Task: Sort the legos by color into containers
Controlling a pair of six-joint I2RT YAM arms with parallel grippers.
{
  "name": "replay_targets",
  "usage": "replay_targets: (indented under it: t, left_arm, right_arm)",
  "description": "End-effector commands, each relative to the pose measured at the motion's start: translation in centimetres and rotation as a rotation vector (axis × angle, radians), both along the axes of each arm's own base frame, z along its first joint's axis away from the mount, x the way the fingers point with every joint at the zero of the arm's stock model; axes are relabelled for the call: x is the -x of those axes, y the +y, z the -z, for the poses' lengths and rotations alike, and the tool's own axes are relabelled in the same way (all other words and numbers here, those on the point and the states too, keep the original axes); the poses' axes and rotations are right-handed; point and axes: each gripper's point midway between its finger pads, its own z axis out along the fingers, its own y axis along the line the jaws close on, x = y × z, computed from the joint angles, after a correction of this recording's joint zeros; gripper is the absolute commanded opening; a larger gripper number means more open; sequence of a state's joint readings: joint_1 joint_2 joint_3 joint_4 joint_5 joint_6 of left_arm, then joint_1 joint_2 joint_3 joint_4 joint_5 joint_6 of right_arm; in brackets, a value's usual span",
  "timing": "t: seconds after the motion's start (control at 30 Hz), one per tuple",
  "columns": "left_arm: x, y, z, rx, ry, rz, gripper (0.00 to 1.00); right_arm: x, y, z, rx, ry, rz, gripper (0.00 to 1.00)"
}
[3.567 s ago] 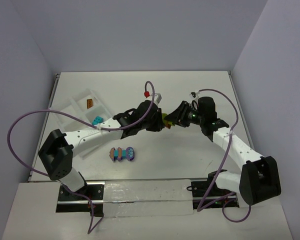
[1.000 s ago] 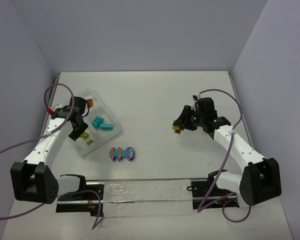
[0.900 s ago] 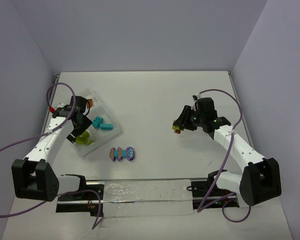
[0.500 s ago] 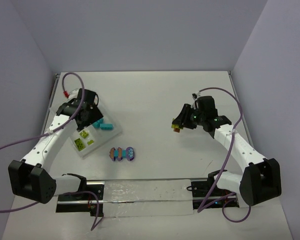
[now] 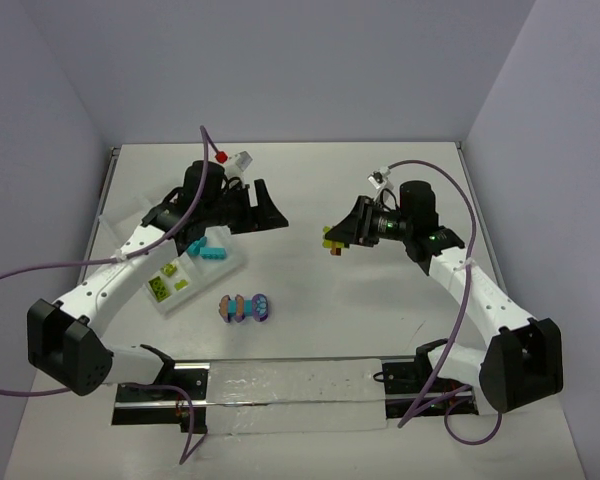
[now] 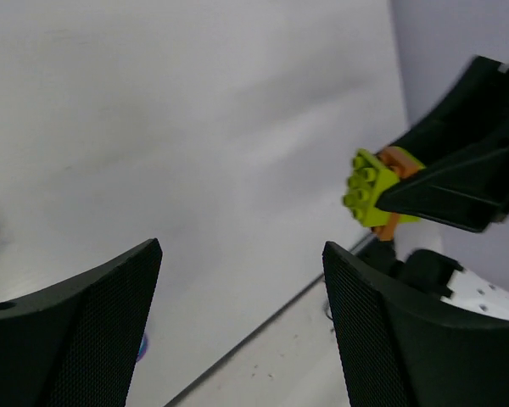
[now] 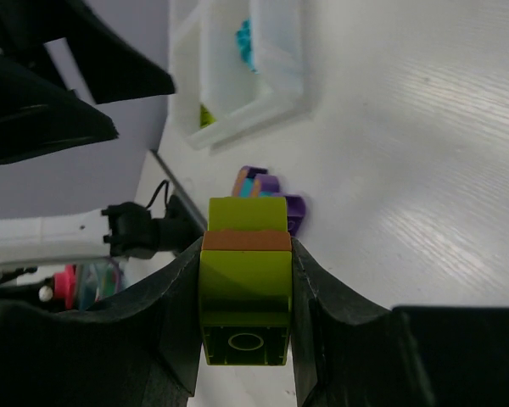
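Since a second ago the left gripper [image 5: 271, 214] has swung off the tray [image 5: 232, 266] to mid-table, jaws wide, empty. The right gripper [image 5: 337, 234] is clamped on the lime-orange cluster [image 7: 246, 280], lifted, facing it across bare table [image 5: 305, 190]. The mixed cluster [image 5: 244, 307] lies just beside the tray's near corner, unmoved. Both grippers are well apart from the table edges.

Desk [image 5: 380, 180]: white, faint wood grain, a soft sheen in my wrist views
Back wall [image 5: 280, 70]: plain pale lilac-grey, rising from the desk's far edge
Side walls [image 5: 560, 120]: same colour, left and right of me
Front strip [image 5: 290, 385]: glossy pale plate at the desk's near edge
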State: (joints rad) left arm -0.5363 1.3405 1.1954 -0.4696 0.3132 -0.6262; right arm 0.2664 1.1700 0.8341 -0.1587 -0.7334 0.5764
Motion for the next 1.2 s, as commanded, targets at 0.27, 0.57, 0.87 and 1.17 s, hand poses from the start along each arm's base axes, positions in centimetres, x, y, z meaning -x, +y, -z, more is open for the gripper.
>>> replay_targets:
  t: [0.27, 0.57, 0.87, 1.17]
  left_arm:
    - [2.9, -6.8, -5.2, 0.49, -0.011, 0.369, 0.86]
    - [3.0, -6.3, -4.7, 0.484, -0.037, 0.331, 0.84]
    - [4.2, -6.1, -5.7, 0.693, -0.003, 0.361, 0.81]
    - [4.7, -6.1, -7.2, 0.793, -0.031, 0.407, 0.75]
  right_arm:
    - [2.8, 3.1, -6.3, -0.172, -0.163, -0.23, 0.0]
    - [1.5, 3.6, -7.5, -0.261, -0.074, -0.15, 0.0]
    - [-0.9, 4.1, -8.5, -0.374, 0.026, -0.032, 0.0]
    - [-2.1, 4.4, -9.1, -0.371, 0.027, 0.004, 0.0]
